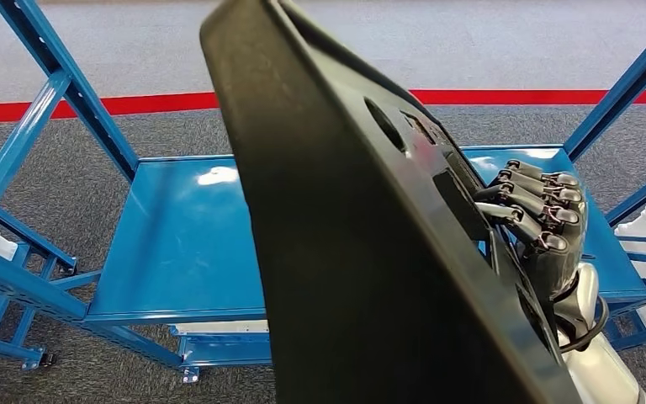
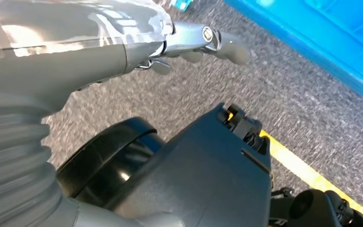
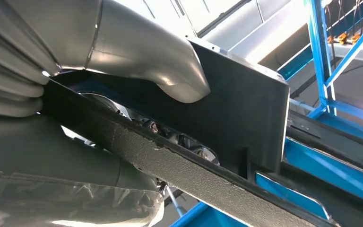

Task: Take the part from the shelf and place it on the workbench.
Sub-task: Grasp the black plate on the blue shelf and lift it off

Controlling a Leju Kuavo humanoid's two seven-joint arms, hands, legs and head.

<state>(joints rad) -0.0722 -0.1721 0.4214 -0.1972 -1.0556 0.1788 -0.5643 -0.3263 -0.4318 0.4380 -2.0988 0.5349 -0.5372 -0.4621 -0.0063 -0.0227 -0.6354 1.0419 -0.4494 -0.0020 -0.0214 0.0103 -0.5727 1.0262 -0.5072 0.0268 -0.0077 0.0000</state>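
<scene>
- Head view: the part [image 1: 362, 236], one big black panel with a matte, grainy surface, is held up tilted in front of the blue shelf [image 1: 181, 244]. It has an oval hole and a few rectangular cutouts near its upper right side.
- The right hand [image 1: 542, 223] grips the part's right edge, dark fingers [image 1: 555, 198] curled over it in a stack, with the silver arm coming up from below.
- Right wrist view gives the close-up the head view can't: the thick grey thumb [image 3: 146, 56] presses flat on one face of the panel [image 3: 246, 118], and the edge looks rough and pebbly. Blue metal beams [image 3: 321, 56] run behind it.
- Left wrist view shows different stuff entirely: the left hand [image 2: 194, 45] hangs over grey speckled carpet [image 2: 194, 94] with nothing in it, fingers loosely bent. Can't tell more than that.
- That view also shows one yellow floor line [image 2: 307, 172] and a corner of a glossy blue surface [image 2: 321, 42].
- Head view has one red floor stripe [image 1: 135, 104] beyond the shelf, whose flat shelf top is shiny painted metal.
</scene>
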